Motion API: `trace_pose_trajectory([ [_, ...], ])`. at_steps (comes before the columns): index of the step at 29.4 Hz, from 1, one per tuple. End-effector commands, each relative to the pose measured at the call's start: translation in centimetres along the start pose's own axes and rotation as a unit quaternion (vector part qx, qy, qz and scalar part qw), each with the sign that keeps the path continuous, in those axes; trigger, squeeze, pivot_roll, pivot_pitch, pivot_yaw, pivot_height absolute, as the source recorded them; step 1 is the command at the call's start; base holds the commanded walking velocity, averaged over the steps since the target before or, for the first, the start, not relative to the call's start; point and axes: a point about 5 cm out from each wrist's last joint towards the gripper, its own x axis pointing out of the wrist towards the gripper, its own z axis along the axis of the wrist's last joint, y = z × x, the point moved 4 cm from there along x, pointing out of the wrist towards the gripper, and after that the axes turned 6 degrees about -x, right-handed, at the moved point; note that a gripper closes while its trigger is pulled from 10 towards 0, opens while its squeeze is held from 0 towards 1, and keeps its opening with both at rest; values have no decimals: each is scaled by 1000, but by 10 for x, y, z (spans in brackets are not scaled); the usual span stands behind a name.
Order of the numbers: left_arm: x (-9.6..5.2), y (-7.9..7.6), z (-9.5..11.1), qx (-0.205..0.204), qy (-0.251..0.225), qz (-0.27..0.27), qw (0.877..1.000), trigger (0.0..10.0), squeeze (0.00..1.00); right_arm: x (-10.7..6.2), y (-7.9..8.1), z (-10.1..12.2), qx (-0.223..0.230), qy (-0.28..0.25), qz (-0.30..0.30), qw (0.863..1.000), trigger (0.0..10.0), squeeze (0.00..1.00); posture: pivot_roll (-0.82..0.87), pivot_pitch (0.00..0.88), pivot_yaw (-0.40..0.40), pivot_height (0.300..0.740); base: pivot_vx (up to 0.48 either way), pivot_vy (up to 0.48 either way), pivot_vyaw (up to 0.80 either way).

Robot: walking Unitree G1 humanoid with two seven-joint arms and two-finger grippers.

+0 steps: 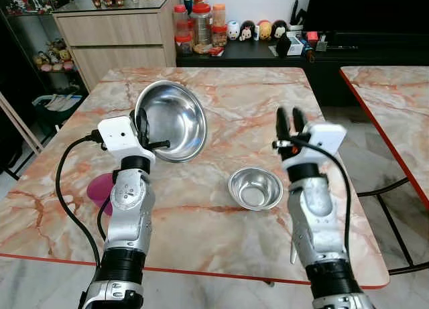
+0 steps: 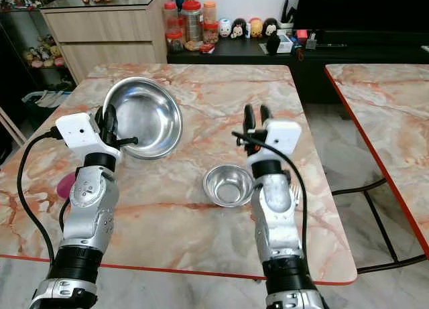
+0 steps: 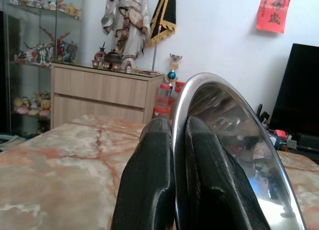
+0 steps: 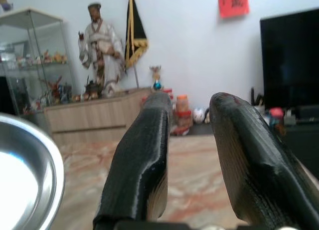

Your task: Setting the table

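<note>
Over the marble table (image 1: pixel 221 94), the left gripper (image 1: pixel 143 123) has its two black fingers (image 3: pixel 149 185) pinched almost together on the rim of the large steel bowl (image 1: pixel 173 119), one finger inside the rim and one outside, so the bowl is lifted and tilted on edge with its hollow facing back toward the robot. Just beside the table's middle, nearer the robot than the big bowl, the small steel bowl (image 1: pixel 255 188) sits upright on the marble, well apart from any finger. The right gripper (image 1: pixel 291 123) hangs above the table just past that small bowl, its fingers (image 4: pixel 144 165) spread a little way apart with nothing between them and touching nothing. A pink round object (image 1: pixel 100 188) lies on the table partly hidden behind the left arm; what it is cannot be told. Beyond the table's far edge stand a wooden cabinet (image 1: pixel 114 34), a cluster of red-lidded jars (image 1: pixel 198 27) and a row of small figurines (image 1: pixel 258 29) on a dark low shelf.
</note>
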Motion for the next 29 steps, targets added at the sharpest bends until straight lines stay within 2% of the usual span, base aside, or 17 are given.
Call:
trace_pose_trajectory([
  [1, 0, 1, 9, 4, -20, -4, 1000, 10000, 0, -1, 2, -1, 3, 6, 1, 1000, 10000, 0, -30, 0, 18, 740, 0, 0, 0],
  [25, -1, 4, 10, 6, -23, 2, 1000, 10000, 0, -5, 2, -7, 5, 26, -7, 1000, 10000, 0, -31, 0, 11, 740, 0, 0, 0],
  [29, 0, 4, 10, 6, -24, 3, 1000, 10000, 0, -4, 3, -7, 11, 28, -2, 1000, 10000, 0, -33, 0, 12, 740, 0, -277, -400],
])
